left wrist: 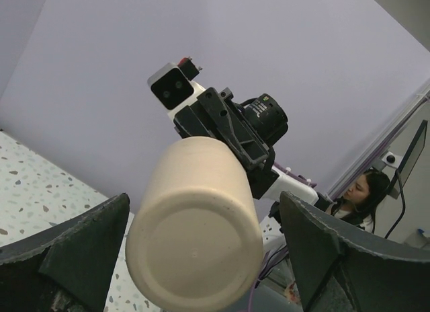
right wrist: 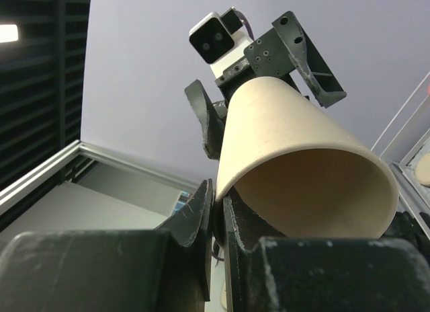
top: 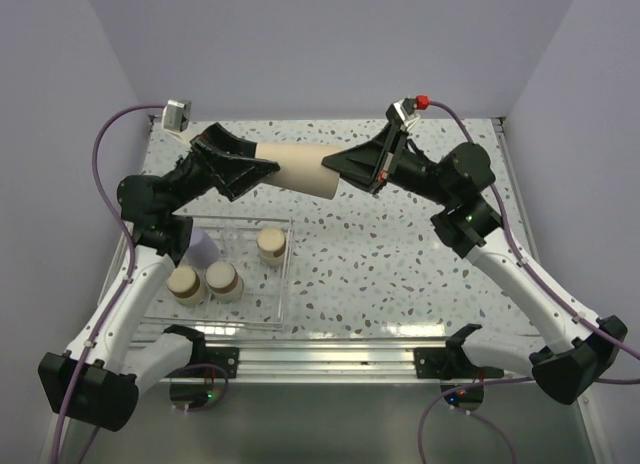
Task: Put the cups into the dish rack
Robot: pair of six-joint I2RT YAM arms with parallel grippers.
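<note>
Cream-beige round tumbler (top: 295, 171) lies on its side in the air, well above the speckled desk (top: 400, 254), bridging the two arms. The right gripper (right wrist: 216, 201) is clenched on its rim, one finger inside the mouth and one outside, with the thin wall pinched between them. The left gripper (top: 252, 180) is released. Its fingers (left wrist: 67, 255) stand spread on either side of the tumbler's closed base, and the left wrist view shows a gap beside one of them. Air surrounds the tumbler above and below, and the lilac back wall (top: 320, 44) stands behind both grippers. Below the left gripper, toward the desk's near edge, sits the clear plastic dish rack (top: 287, 284). A lavender tumbler (top: 203, 249) stands in it under the left arm. Three tumblers with brown-tan bands (top: 224, 280) stand upside down there too, two just beside each other and the third nearer the rack's right wall. The rack's near right corner shows bare floor.
</note>
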